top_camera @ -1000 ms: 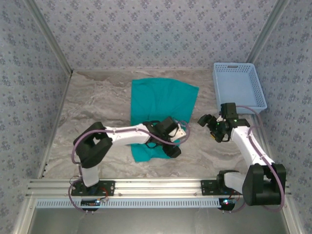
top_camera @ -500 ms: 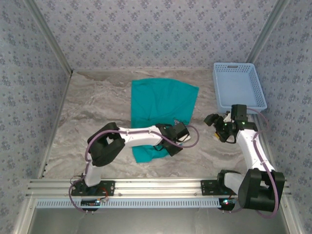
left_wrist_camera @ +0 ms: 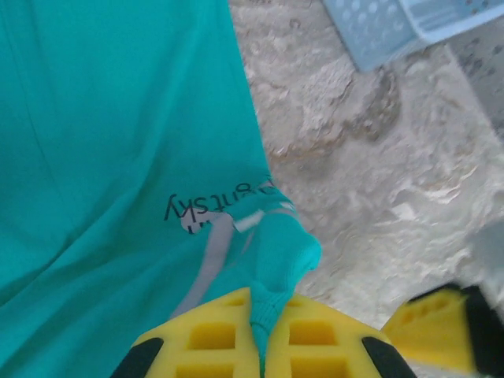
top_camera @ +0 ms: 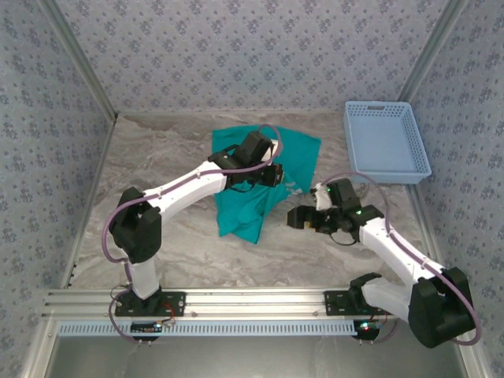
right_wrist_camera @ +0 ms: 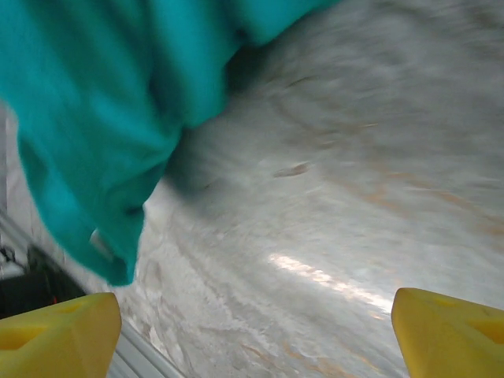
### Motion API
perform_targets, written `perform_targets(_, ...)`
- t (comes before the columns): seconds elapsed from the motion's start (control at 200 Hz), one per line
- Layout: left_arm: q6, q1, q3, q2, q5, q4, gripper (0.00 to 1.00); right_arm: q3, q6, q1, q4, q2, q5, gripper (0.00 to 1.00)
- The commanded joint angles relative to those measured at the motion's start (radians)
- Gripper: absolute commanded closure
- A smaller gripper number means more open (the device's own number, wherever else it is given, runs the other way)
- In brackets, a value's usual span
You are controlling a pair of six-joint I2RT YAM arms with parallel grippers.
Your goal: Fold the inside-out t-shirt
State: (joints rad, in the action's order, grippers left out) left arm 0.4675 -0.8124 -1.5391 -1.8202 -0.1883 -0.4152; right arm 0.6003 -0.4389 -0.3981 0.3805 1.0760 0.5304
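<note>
The inside-out t-shirt [top_camera: 244,209] is teal and lies at the middle of the table. Its near part is lifted and bunched, and its far part [top_camera: 301,151] lies flat. My left gripper [top_camera: 272,175] hovers over the shirt's middle. In the left wrist view its yellow pads [left_wrist_camera: 213,335] are shut on a ribbed teal hem [left_wrist_camera: 276,268], with printed lettering [left_wrist_camera: 209,206] beside it. My right gripper [top_camera: 301,218] stands open just right of the hanging cloth. In the right wrist view its gripper [right_wrist_camera: 252,339] has bare table between the fingers, and the shirt [right_wrist_camera: 102,118] hangs at the upper left with a small white tag [right_wrist_camera: 98,242].
A light blue plastic basket [top_camera: 386,142] stands at the far right, and its corner [left_wrist_camera: 394,24] shows in the left wrist view. Patterned walls enclose the marbled table [top_camera: 157,173]. A metal rail [top_camera: 252,303] runs along the near edge.
The left gripper shut on the shirt's near edge and carried it up and away from the rail, doubling the cloth over. The right arm swung left toward the shirt.
</note>
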Motion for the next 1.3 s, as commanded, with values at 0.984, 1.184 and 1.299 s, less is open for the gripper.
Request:
perform_targets(0.984,0.196,0.244,-0.347,0.294,0.348,-0.171,1.0,0.713,0.578,-0.242,0.214,0.055,-0.756,1.0)
perform_targets(1.184,0.253,0.211,-0.394,0.437,0.439,-0.203,1.0,1.001,0.723,-0.343,0.291,0.024,-0.922,1.0)
perform_targets(1.299,0.283,0.175,-0.372,0.518,0.434,-0.178,1.0,1.122,0.756,-0.396,0.308,0.005,-0.952,1.0)
